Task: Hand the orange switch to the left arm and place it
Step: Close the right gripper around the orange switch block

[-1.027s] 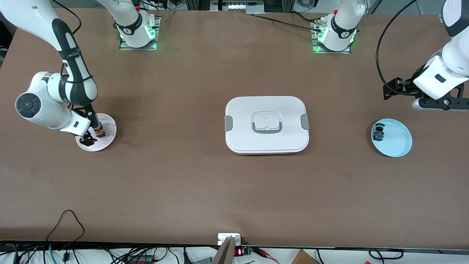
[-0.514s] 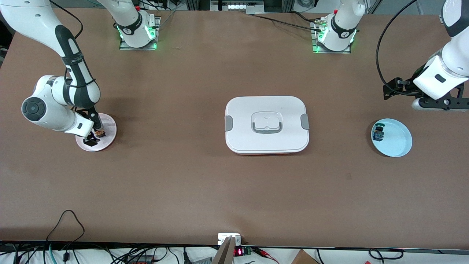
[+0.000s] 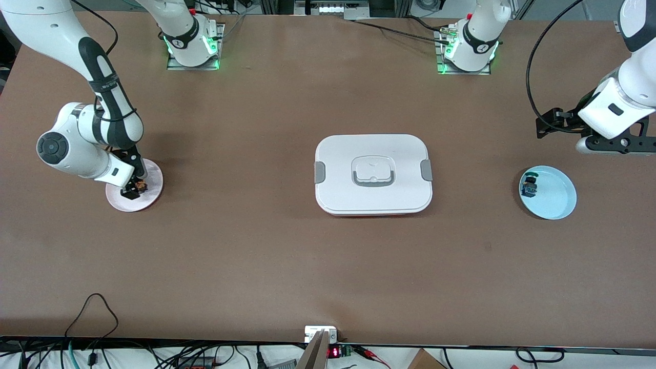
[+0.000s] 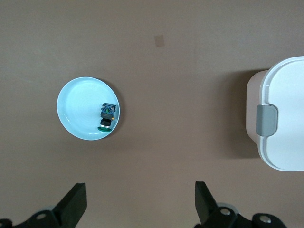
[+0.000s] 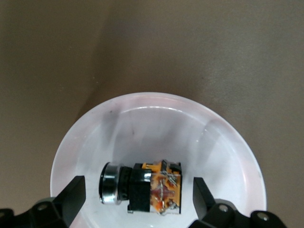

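The left tool, its two black fingers spread wide, hangs over the brown worktop above a pale blue plate holding a small blue-bodied, green-capped switch, with the white box well apart.

Box cut off at the edge — left gripper fingers partly hidden.

No readable text, labels or brand names anywhere. Only sign-like thing: a small red lit display on the electronics at the table edge nearest the front camera (digits too small to make out).
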Motion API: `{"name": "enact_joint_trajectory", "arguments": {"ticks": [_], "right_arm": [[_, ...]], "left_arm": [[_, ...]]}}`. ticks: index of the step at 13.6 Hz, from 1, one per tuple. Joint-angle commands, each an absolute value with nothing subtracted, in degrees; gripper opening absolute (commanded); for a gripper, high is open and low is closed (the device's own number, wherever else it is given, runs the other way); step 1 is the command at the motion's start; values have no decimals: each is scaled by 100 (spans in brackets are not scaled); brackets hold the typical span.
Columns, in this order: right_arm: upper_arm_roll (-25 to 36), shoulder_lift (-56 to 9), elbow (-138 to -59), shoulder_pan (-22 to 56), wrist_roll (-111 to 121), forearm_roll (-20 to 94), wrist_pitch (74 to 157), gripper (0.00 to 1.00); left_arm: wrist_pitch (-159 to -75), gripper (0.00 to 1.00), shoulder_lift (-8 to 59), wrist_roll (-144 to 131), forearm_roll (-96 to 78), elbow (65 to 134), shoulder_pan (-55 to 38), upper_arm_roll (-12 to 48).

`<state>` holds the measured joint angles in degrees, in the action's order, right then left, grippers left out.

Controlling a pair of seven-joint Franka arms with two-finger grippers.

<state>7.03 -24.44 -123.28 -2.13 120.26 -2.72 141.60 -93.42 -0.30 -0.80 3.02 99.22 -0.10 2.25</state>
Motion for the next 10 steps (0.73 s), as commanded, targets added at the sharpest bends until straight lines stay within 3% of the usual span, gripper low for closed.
{"name": "enact_joint_trajectory", "arguments": {"ticks": [1, 10], "right_arm": [[650, -2382, -12559, -308, 12375, -36, 14554, 100], [650, -2479, -12586, -369, 12384, 61, 14766, 100]], "left_arm": [[-9229, 100, 9, 44, 167, 9800, 18, 193], [-9220, 100, 9, 44, 167, 9800, 18, 202]]}}
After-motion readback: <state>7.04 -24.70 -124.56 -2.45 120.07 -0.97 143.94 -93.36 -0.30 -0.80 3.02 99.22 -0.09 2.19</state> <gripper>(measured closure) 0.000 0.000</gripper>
